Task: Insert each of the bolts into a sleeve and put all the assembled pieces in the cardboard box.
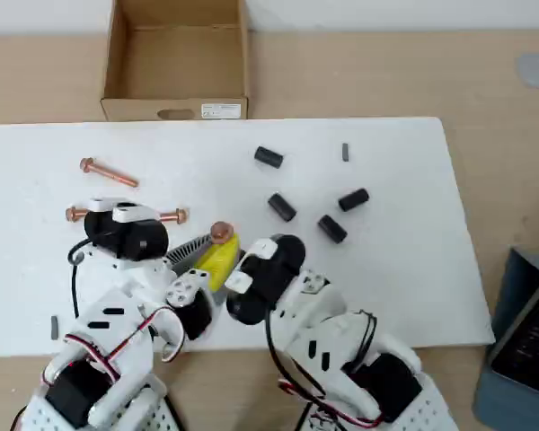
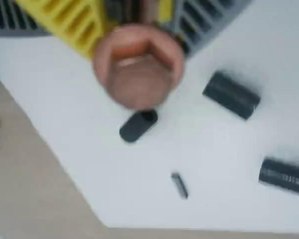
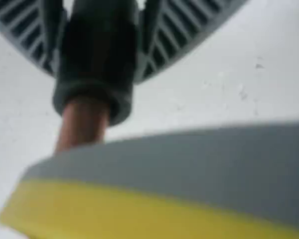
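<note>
Bolt-to-sleeve mating, judged to be in hand. The left hand (image 1: 214, 250) is clenched on a copper bolt (image 2: 138, 69), gripped on the shank just behind the head between a yellow jaw and a grey one, so that the far end is left free for entry. The right hand (image 3: 97, 30) is clenched on a black sleeve (image 3: 94, 74), which is taken by its body so that the bore is left open towards the bolt. In the right wrist view the shank is seen inside the sleeve mouth — how deep it sits cannot be told. The held pair is carried over the white sheet (image 1: 386, 296) laid on the surface (image 1: 485, 81), well apart from the cardboard box (image 1: 175, 109) and on its near side, towards the arms. Four loose sleeves (image 1: 282, 206) are scattered on the sheet to the right of the box and nearer the arms, within reach of the right hand. Three spare bolts (image 1: 108, 172) lie on the near side of the box towards its left corner — two are partly covered by the left arm. With bolts and sleeves lying unpaired, the task is judged to be at an early stage. A straight push along the bolt's axis is judged necessary, since a tilted sleeve could bind on the shank.
</note>
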{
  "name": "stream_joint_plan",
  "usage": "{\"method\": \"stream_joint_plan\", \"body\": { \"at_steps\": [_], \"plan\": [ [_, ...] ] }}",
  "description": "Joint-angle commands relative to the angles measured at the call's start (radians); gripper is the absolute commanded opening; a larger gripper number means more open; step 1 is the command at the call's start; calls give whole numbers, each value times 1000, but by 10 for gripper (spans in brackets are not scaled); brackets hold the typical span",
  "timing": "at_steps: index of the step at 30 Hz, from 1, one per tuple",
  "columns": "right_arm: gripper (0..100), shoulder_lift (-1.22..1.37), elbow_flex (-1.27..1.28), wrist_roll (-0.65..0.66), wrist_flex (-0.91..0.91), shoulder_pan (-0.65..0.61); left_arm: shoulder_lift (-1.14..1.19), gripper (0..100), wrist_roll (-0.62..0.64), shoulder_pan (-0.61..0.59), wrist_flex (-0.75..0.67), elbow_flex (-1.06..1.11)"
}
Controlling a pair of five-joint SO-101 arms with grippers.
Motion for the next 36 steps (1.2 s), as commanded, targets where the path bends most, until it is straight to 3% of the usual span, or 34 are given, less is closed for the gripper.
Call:
{"method": "stream_joint_plan", "body": {
  "at_steps": [1,8,21,26,30,36],
  "plan": [
    [9,-104,-16,9,-26,-8,-1,8,-8,15,72,3],
    [9,-104,-16,11,-26,-8,-1,181,-6,5,97,-2],
    [9,-104,-13,8,-26,-7,1,189,-15,-103,101,-95],
    [9,-104,-12,6,-26,-5,1,164,-15,-132,101,-143],
    [9,-104,-12,5,-25,70,-1,2,-77,-178,94,-173],
    [9,-96,-12,3,-18,236,-1,2,-219,-379,98,-176]
  ]
}}
